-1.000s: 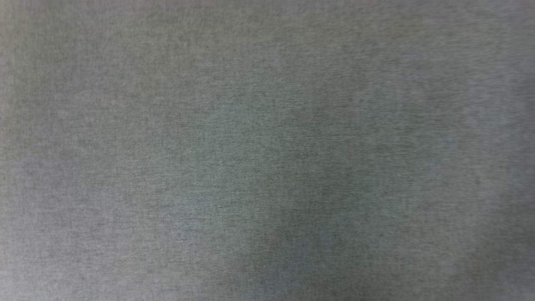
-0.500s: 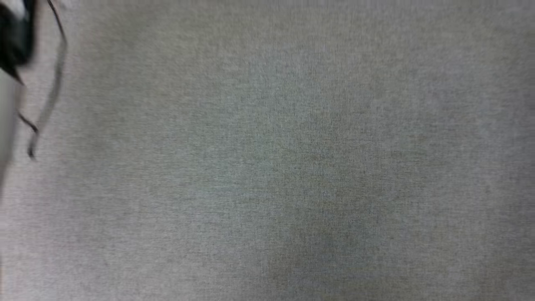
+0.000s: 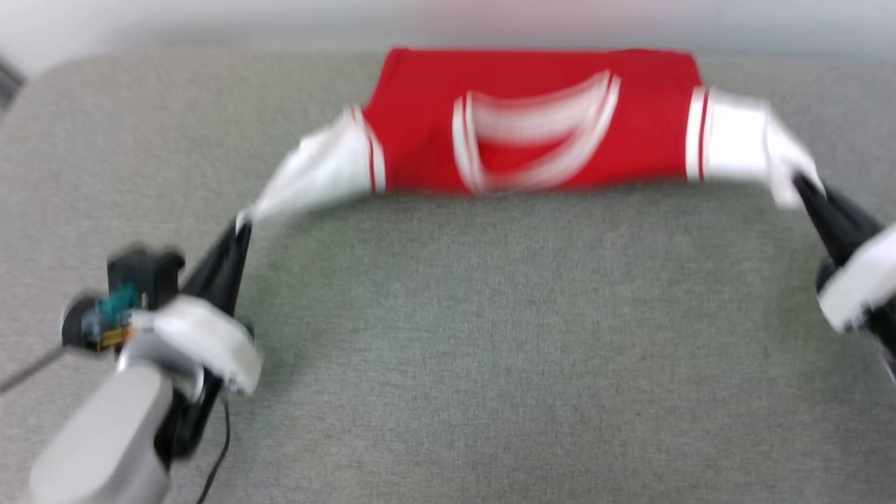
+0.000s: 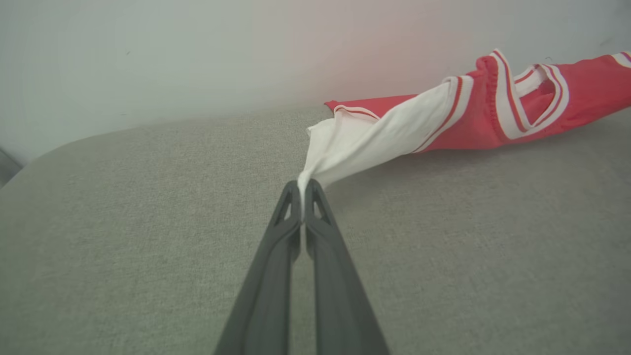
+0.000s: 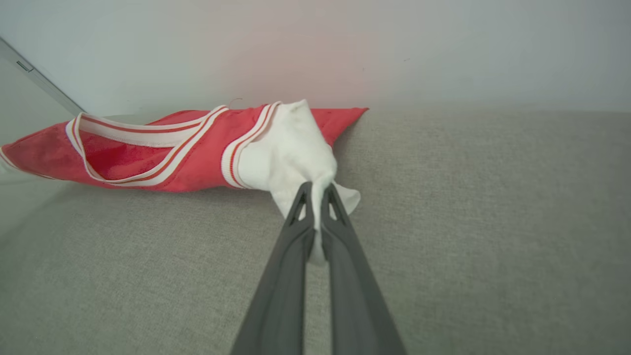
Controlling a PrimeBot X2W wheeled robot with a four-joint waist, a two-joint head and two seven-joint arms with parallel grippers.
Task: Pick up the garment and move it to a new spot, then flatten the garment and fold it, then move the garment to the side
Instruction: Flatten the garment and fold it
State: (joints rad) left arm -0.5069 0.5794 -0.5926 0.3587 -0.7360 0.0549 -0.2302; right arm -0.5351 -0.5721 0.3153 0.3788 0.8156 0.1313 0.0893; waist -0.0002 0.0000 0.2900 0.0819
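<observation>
Head view now on garment [image 3: 420, 119]

No text, number, brand or sign can be read in any view. The shirt [image 3: 420, 119] presents red cloth, white sleeves and striped trim, with no legible print on the faces shown. The head view is blurred by motion. In it, a small teal and yellow part [image 3: 115, 308] beside the left arm is too blurred to read.
</observation>
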